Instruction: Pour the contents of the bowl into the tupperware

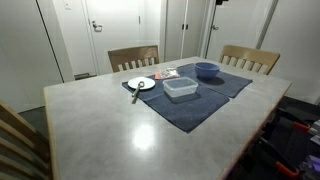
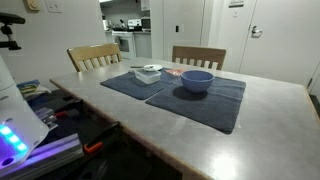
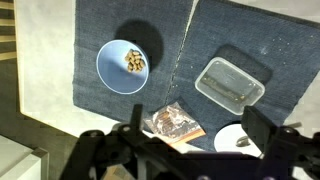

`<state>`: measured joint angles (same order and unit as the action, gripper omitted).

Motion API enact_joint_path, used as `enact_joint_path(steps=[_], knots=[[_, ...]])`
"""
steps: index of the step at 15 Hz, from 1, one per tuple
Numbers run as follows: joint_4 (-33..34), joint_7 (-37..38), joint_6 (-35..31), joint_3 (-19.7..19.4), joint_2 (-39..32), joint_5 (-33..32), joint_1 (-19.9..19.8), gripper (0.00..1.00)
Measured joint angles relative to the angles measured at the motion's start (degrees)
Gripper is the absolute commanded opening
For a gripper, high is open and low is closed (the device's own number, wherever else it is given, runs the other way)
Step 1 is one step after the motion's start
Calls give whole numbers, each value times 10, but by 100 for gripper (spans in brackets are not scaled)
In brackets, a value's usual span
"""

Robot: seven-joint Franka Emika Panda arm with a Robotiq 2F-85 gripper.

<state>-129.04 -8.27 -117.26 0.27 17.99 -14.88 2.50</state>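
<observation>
The blue-purple bowl (image 3: 123,64) sits on a dark blue placemat (image 3: 120,25) with a small heap of brownish bits (image 3: 135,62) inside. It also shows in both exterior views (image 1: 207,70) (image 2: 196,81). The clear rectangular tupperware (image 3: 230,82) (image 1: 180,88) lies on the neighbouring mat, apart from the bowl. My gripper (image 3: 198,120) hangs high above the mats, open, with nothing between its fingers (image 3: 258,120). It is above neither the bowl nor the tupperware. In the exterior views the gripper is out of frame.
A small white plate (image 3: 235,140) with a utensil and a shiny snack packet (image 3: 172,122) lie under the gripper. Two wooden chairs (image 1: 133,57) (image 1: 250,58) stand at the far side of the grey table (image 1: 110,130).
</observation>
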Motion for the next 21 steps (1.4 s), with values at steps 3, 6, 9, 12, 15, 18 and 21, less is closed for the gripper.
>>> enact_joint_path(steps=[3, 6, 9, 12, 15, 18, 21], knots=[[0, 1, 0, 4, 0, 0, 1, 100], [0, 1, 0, 4, 0, 1, 1, 100], [0, -5, -1, 1, 0, 25, 1, 100], [-1, -37, -10, -14, 0, 77, 2, 100], [-10, -91, -31, -41, 3, 135, 2, 100], [-25, -159, -55, -74, 9, 198, 2, 100], [-43, -219, -68, -106, 17, 244, 1, 100]])
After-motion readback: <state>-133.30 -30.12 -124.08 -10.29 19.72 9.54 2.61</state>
